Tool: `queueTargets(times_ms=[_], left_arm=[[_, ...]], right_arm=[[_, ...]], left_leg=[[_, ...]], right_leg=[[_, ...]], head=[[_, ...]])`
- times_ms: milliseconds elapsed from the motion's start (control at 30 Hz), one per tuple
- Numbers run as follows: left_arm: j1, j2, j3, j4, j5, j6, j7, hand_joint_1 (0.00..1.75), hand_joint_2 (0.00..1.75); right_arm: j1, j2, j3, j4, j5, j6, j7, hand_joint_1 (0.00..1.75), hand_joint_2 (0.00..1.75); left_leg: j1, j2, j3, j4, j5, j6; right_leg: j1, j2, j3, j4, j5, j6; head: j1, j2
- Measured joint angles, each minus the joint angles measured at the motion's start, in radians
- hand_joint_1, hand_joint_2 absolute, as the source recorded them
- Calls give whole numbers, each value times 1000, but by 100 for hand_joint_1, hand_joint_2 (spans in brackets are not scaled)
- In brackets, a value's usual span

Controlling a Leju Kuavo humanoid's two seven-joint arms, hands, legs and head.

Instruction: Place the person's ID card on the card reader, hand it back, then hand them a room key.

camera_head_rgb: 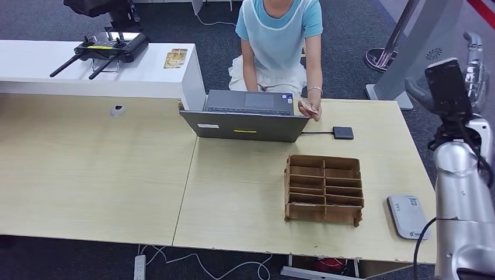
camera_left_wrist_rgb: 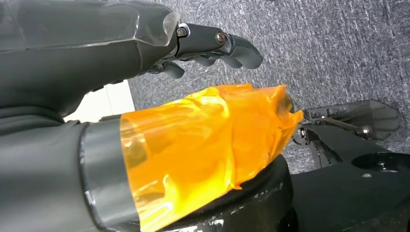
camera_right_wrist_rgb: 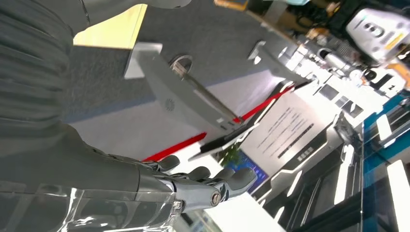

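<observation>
- Across the head view runs a long light wooden desk (camera_head_rgb: 105,175), made of two tops butted together, with a white counter (camera_head_rgb: 87,73) behind its left part.
- Behind the desk sits a person (camera_head_rgb: 279,41) in a light blue top, one hand (camera_head_rgb: 308,108) held at the right corner of the laptop and pinching a small card, the ID card (camera_head_rgb: 310,107); it is too small to read.
- On the desk in front of the person stands a grey laptop (camera_head_rgb: 248,115), its lid turned toward the robot.
- Nearer the robot, on the right half of the desk, sits a brown compartmented card holder (camera_head_rgb: 324,188); whether room keys lie in it I cannot tell.
- At the desk's near right corner lies a flat grey card reader (camera_head_rgb: 408,216), just beside the silver right arm.
- On the white counter rests a black remote controller (camera_head_rgb: 108,51) with two antennas.
- A small black box (camera_head_rgb: 343,132) lies right of the laptop, joined to it by a cable.
- The right hand (camera_right_wrist_rgb: 193,186) is raised away from the desk, fingers loosely curved and apart, holding nothing.
- The left hand (camera_left_wrist_rgb: 203,48) hangs over grey carpet, fingers (camera_left_wrist_rgb: 241,50) slightly bent and apart, thumb wrapped in orange film, nothing held.
</observation>
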Motion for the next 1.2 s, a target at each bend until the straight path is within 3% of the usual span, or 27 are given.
queueTargets(times_ms=[133,367,567,867,1200], left_arm=[[1,0,0,0,11,1,5,0,0],[1,6,0,0,16,11,6,0,0],[1,13,0,0,16,15,2,0,0],[3,21,3,0,35,21,2,0,0],[3,21,7,0,41,25,2,0,0]], right_arm=[[49,-6,-20,-66,-24,89,7,0,175],[119,-4,-19,-163,-4,61,14,0,175],[251,0,-18,-285,53,-20,-8,0,175],[454,-25,-37,-417,35,83,-38,0,175],[650,-29,-49,-552,81,86,-46,0,175]], left_leg=[[0,2,0,0,0,0],[0,1,0,0,0,0],[0,0,0,0,0,0],[0,0,0,0,-1,0],[0,0,0,-1,-1,0]], right_leg=[[0,1,0,1,0,0],[0,0,0,1,0,0],[0,0,0,0,-1,0],[0,-1,0,0,-1,1],[0,0,0,0,-1,1]], head=[[0,0],[0,0],[0,0],[0,0],[0,0]])
